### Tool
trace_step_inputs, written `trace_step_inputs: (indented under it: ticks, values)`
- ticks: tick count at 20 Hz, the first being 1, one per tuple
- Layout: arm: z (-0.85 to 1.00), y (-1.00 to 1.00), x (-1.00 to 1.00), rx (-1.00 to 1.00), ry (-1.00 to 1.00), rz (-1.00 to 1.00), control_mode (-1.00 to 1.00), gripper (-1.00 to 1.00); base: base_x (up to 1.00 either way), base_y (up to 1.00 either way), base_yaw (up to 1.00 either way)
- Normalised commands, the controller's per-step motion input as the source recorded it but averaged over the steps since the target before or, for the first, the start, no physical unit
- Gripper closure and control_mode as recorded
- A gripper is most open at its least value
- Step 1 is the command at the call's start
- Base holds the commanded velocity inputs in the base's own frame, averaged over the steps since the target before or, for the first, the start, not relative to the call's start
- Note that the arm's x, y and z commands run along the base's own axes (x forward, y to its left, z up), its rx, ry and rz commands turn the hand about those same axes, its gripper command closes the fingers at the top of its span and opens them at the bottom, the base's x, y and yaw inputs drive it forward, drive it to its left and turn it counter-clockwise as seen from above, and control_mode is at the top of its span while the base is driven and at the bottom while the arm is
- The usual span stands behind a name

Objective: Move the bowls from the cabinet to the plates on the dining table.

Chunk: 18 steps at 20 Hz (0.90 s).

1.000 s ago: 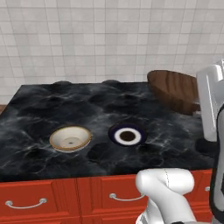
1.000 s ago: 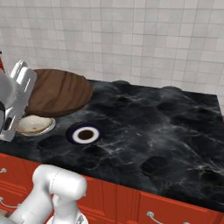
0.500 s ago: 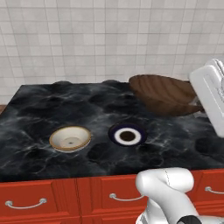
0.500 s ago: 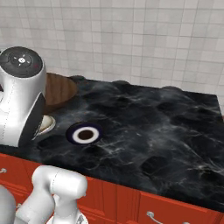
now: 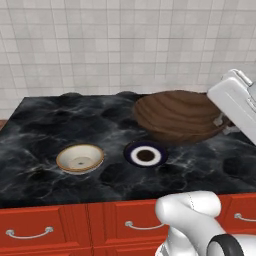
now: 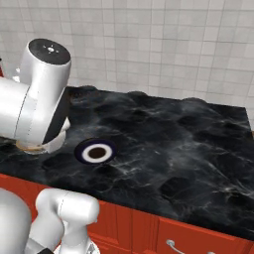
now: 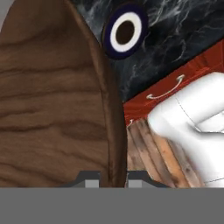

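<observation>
Two dark finger tips of the gripper [image 7: 113, 178] sit close together on the rim of the wide dark brown grained wooden bowl [image 5: 180, 115], pinching its wall with almost no gap between them. In the hand view that bowl [image 7: 52, 100] spreads up and away from the fingers, covering the left half of the picture, its rim running edge-on straight up from between them. Beyond the rim, far up from the fingers, the small round plate with a dark blue rim and white ring [image 7: 125, 33] lies flat on the long black marble table top with white veins [image 7: 175, 39]. In the left base view the held bowl hangs tilted above the table's back part, just behind the blue-rimmed plate [image 5: 145, 154], its right edge meeting the white hand. Well to the left on the marble [image 5: 45, 130] the cream ceramic bowl with an ochre-yellow rim [image 5: 80, 158] rests upright. Red drawer fronts with silver handles [image 5: 30, 233] run below the table edge.
</observation>
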Motion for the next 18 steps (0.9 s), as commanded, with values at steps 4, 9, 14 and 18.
trace_step_inputs:
  ticks: [4, 9, 14, 18]
  values:
    - [-0.36, -0.07, 0.69, -0.06, -0.19, 0.13, -1.00, 1.00, 0.00, 0.00, 0.00]
    - [-0.44, -0.02, 0.73, -0.05, -0.28, 0.08, -1.00, 1.00, 0.00, 0.00, 0.00]
    - [-0.29, -0.13, 0.61, -0.08, -0.24, 0.02, -1.00, 1.00, 0.00, 0.00, 0.00]
    - [-0.07, -0.22, 0.79, -0.08, 0.09, 0.06, -1.00, 1.00, 0.00, 0.00, 0.00]
